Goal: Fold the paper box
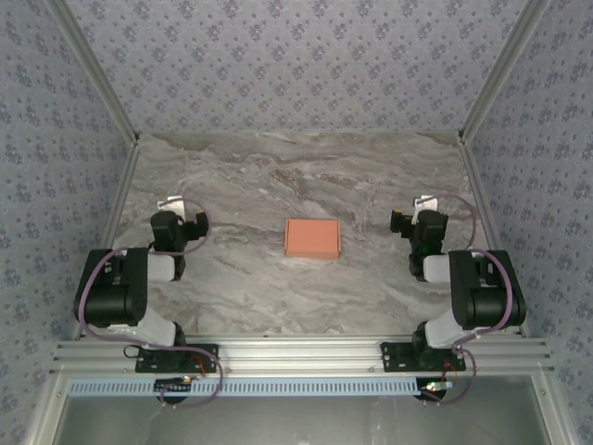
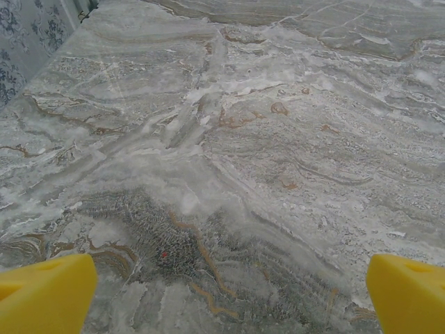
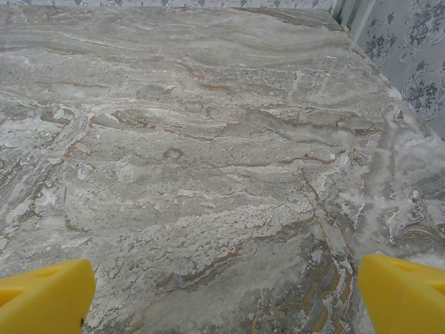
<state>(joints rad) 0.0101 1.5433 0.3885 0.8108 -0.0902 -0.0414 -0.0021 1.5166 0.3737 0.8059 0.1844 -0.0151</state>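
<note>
The paper box [image 1: 312,238] lies in the middle of the table [image 1: 278,176]. It looks fully folded into a closed block, though it is too small to be sure. Left pincer [image 2: 227,289] and right pincer [image 3: 224,289] gape wide, empty, well apart from it.

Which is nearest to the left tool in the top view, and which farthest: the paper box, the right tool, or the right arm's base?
From the left tool:
1. paper box, mid-table, to its right.
2. right tool, straight across on the right side.
3. right arm's base, at the near right edge.
</note>
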